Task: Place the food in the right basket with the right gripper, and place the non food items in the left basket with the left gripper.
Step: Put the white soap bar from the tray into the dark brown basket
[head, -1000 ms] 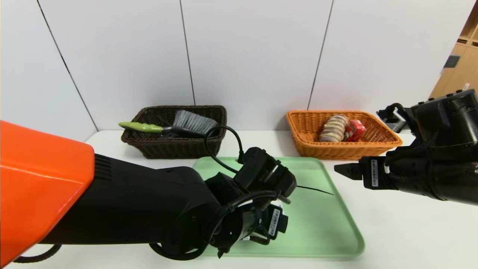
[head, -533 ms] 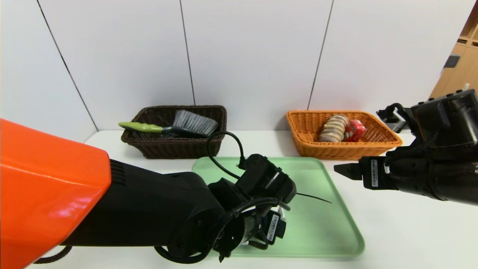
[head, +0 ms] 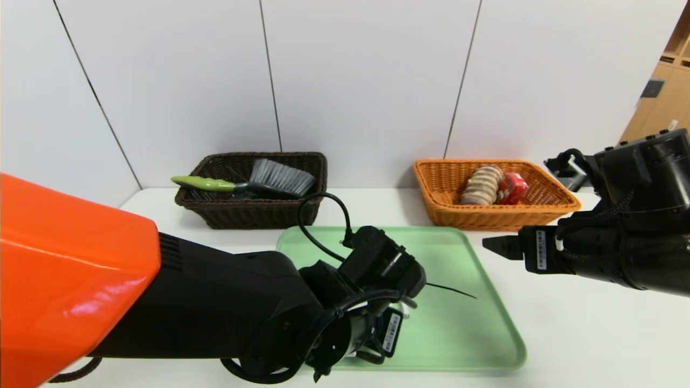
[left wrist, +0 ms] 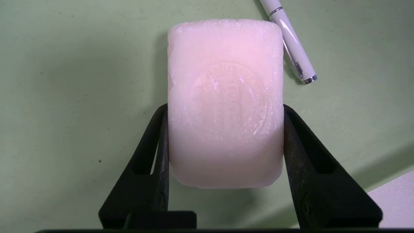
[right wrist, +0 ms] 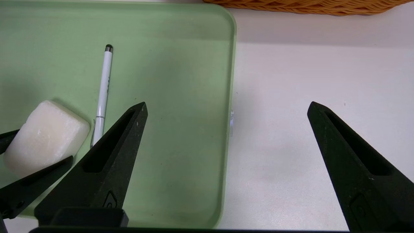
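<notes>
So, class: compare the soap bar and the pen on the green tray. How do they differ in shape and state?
The soap bar is a broad, pale, rounded block; the pen is a thin white stick with metal bands. The soap bar sits clamped between the left gripper's fingers, while the pen lies free beside it, untouched. Both rest on the green tray; both are non-food. The right gripper hangs open over the tray's edge.

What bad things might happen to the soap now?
The left gripper pinches only the lower half of the soap, so the bar may slip out when lifted. The pen lies right beside the soap on the tray and might get nudged. The right gripper hovers open by the tray's edge.
</notes>
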{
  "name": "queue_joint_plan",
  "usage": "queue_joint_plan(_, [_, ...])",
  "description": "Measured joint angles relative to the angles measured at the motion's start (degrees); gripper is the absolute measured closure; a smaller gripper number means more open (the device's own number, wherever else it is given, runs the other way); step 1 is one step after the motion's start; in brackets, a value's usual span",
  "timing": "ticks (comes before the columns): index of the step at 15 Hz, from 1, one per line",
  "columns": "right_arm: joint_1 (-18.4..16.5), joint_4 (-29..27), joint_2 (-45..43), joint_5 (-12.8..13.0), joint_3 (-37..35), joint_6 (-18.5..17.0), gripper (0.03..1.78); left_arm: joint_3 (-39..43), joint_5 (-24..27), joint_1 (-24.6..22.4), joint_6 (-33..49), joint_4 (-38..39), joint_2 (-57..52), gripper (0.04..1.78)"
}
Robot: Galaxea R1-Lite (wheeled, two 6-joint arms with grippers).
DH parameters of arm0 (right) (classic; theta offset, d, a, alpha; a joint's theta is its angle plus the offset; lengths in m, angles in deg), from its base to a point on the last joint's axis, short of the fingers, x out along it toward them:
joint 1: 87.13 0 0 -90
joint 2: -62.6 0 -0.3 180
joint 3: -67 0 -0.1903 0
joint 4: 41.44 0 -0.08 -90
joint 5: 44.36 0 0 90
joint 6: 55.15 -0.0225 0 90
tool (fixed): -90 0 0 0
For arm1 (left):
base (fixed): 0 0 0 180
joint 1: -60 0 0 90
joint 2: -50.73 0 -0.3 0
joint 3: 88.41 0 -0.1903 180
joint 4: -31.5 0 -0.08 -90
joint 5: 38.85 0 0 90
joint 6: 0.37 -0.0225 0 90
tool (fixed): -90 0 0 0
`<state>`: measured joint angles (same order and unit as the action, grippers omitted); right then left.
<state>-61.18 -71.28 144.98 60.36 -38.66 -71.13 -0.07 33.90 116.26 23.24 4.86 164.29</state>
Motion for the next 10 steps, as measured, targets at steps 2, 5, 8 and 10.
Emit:
queue_joint_plan(2, [0.1,0.0,0.0,0.0,0.0,0.0,0.1,0.0,0.1,-0.1,0.1,-0.2,-0.9,0.83])
queue_joint_plan(5, [0.1,0.0,-0.1,0.0,-0.5,0.1,0.1,-0.5,0.0,-0.6,-1.1,-0.1,-4.0,0.84])
queue_joint_plan(8, [0.2,0.1,-0.2,-0.1,-1.1,0.3,0.1,-1.4,0.0,-5.6,-10.7,0.0,-8.9,0.84])
queue_joint_plan(10, [0.6,1.1,-0.1,-0.2,-1.2,0.3,0.1,-3.2,0.4,-12.0,-19.0,0.4,-11.7,0.84])
